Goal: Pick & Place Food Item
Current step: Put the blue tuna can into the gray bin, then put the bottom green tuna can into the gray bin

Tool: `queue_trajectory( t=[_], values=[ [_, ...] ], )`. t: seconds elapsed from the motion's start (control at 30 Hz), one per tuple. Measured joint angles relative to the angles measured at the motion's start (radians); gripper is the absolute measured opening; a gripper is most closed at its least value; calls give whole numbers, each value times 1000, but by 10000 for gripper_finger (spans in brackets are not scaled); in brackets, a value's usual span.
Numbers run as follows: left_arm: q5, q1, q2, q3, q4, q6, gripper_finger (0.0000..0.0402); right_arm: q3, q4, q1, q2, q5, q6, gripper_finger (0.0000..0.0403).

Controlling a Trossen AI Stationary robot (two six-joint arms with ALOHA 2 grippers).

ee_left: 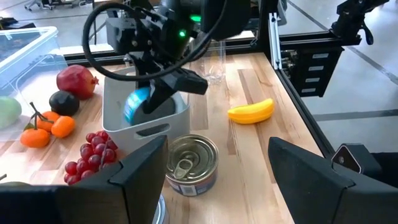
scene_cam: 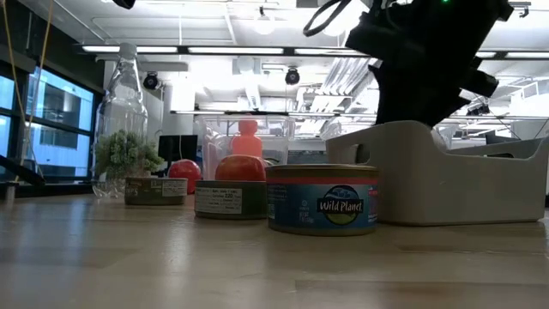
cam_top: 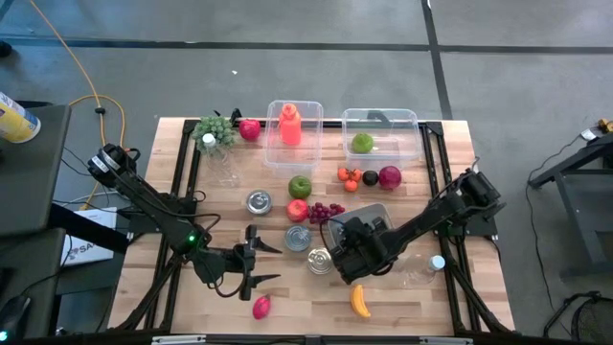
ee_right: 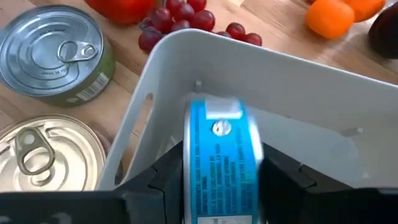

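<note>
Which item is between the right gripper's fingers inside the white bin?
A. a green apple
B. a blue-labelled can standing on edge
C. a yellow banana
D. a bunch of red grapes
B: in the right wrist view the blue-labelled can stands on edge between the right gripper fingers, inside the white bin; the left wrist view shows the same can in the bin.

The high cam looks straight down on the whole worktop [cam_top: 402,297]. The low one sits at worktop level, looking across into the room, super close to the blue-label can [scene_cam: 322,199]. The left wrist cam looks across at the white bin [ee_left: 146,115]; the right wrist cam peers right down into it, very close.
</note>
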Motion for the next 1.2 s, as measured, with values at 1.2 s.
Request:
queue_trajectory(
  t=[1.2],
  values=[
    [3, 0, 0, 0, -81, -7, 270, 0, 25, 30, -75, 190, -122, 260]
  ],
)
